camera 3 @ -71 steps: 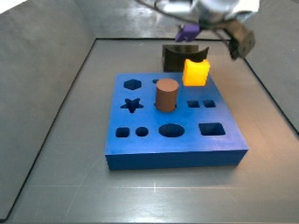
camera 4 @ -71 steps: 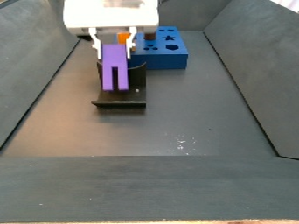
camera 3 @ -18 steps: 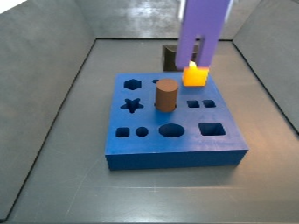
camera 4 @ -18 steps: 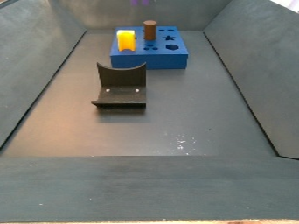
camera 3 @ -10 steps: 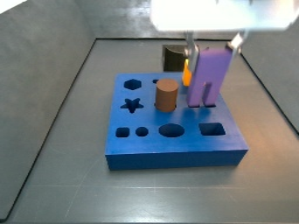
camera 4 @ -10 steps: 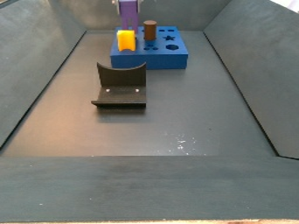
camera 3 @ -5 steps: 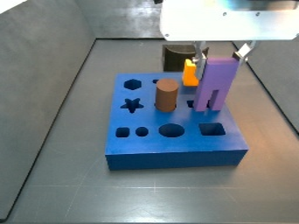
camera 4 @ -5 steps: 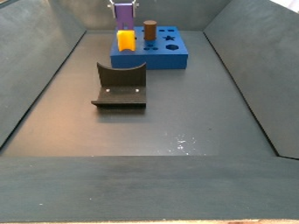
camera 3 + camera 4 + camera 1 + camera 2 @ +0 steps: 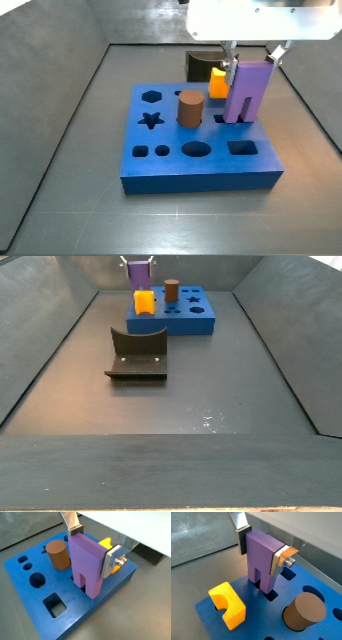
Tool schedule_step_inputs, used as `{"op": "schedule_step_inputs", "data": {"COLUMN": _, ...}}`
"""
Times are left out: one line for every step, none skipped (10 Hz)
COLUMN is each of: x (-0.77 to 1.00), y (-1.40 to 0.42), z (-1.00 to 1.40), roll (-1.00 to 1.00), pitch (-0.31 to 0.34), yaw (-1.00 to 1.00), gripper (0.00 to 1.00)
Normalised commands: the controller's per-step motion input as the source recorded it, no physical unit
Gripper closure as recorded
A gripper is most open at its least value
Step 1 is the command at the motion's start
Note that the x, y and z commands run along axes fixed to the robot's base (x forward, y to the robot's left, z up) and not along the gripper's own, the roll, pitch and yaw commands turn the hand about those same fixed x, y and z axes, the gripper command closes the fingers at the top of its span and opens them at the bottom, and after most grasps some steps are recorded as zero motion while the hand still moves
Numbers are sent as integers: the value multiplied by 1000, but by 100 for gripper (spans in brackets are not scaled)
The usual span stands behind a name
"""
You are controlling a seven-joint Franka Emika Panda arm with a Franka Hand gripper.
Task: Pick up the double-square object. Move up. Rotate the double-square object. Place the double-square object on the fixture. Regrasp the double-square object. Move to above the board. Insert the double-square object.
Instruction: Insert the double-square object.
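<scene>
My gripper is shut on the double-square object, a purple block with two legs, held upright over the blue board. In both wrist views the silver fingers clamp the block's upper part. Its legs reach down to the pair of small square holes near the board's right side; I cannot tell whether they have entered. In a side view only the block and the fingertips show at the frame's upper edge, above the board. The dark fixture stands empty on the floor, and it also shows behind the board.
A brown cylinder and a yellow block stand in the board close to the purple block; both also show in a wrist view, cylinder and yellow block. Grey walls enclose the floor.
The gripper carried the purple block from the fixture up and over to the board. In the last half second it shifted slightly over the two square holes.
</scene>
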Motion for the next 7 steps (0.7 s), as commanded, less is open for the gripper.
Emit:
{"op": "schedule_step_inputs", "data": {"x": 211, "y": 0, "z": -531, "roll": 394, "pitch": 0, "yaw": 0, "gripper": 100}}
{"op": "schedule_step_inputs", "data": {"x": 237, "y": 0, "z": -549, "roll": 390, "pitch": 0, "yaw": 0, "gripper": 100}}
{"op": "schedule_step_inputs", "data": {"x": 266, "y": -31, "z": -640, "roll": 350, "pitch": 0, "yaw": 0, "gripper": 100}}
{"op": "schedule_step_inputs", "data": {"x": 246, "y": -20, "z": -734, "roll": 304, "pitch": 0, "yaw": 0, "gripper": 100}}
{"op": "schedule_step_inputs", "data": {"x": 83, "y": 6, "z": -569, "roll": 39, "pitch": 9, "yaw": -149, "gripper": 100}}
{"op": "schedule_step_inputs", "data": {"x": -69, "y": 26, "z": -523, "roll": -37, "pitch": 0, "yaw": -437, "gripper": 100}}
{"op": "schedule_step_inputs", "data": {"x": -137, "y": 0, "z": -563, "roll": -93, "pitch": 0, "yaw": -631, "gripper": 100}}
